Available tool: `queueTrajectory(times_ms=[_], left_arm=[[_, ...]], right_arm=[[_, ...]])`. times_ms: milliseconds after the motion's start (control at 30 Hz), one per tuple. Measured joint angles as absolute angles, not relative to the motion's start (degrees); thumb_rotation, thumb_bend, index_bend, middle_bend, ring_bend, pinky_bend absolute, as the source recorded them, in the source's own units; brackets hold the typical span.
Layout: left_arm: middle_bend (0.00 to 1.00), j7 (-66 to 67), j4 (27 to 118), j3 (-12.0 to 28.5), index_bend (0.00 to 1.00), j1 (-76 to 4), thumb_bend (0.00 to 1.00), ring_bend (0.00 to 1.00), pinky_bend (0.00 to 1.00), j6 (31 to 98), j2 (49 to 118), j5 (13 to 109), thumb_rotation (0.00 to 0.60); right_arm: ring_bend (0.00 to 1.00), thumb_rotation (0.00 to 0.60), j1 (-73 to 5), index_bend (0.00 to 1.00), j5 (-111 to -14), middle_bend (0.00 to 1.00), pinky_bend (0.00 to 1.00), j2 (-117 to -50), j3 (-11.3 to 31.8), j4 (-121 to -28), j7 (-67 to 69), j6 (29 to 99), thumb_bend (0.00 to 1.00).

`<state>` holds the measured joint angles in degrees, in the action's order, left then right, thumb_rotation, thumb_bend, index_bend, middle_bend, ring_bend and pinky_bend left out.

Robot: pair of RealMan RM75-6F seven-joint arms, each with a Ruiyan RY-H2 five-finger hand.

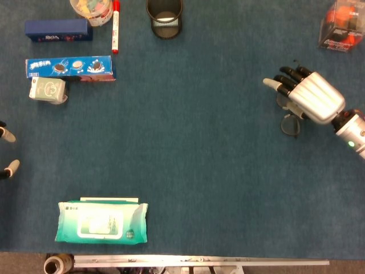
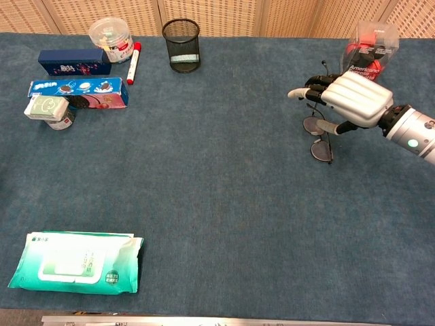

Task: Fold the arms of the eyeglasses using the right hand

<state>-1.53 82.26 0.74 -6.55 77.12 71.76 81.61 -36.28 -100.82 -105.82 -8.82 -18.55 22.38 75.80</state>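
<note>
Eyeglasses (image 2: pixel 320 140) lie under right hand (image 2: pixel 350 100); mesh cup (image 2: pixel 181 44) holds something pale

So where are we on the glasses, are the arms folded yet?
Nothing looks finished. The right hand is over the eyeglasses, fingers spread above the frame; the hand hides where they meet, so contact is unclear. One temple arm sticks up past the fingertips in the chest view, so it reads as unfolded. The hand covers the other arm. Folding both arms is left. The left hand sits idle at the edge of the table.
</note>
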Motion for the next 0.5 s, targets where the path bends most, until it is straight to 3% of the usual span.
queueTrajectory(times_ms=[500], left_arm=[[0.28, -1.5, 82.4, 0.8, 0.42, -6.6, 0.18, 0.26, 0.45, 77.2, 71.7, 81.7, 0.600]], right_arm=[[0.18, 0.600, -36.4, 0.18, -100.7, 0.29, 0.34, -105.3, -8.3, -19.5, 22.7, 78.8, 0.34]])
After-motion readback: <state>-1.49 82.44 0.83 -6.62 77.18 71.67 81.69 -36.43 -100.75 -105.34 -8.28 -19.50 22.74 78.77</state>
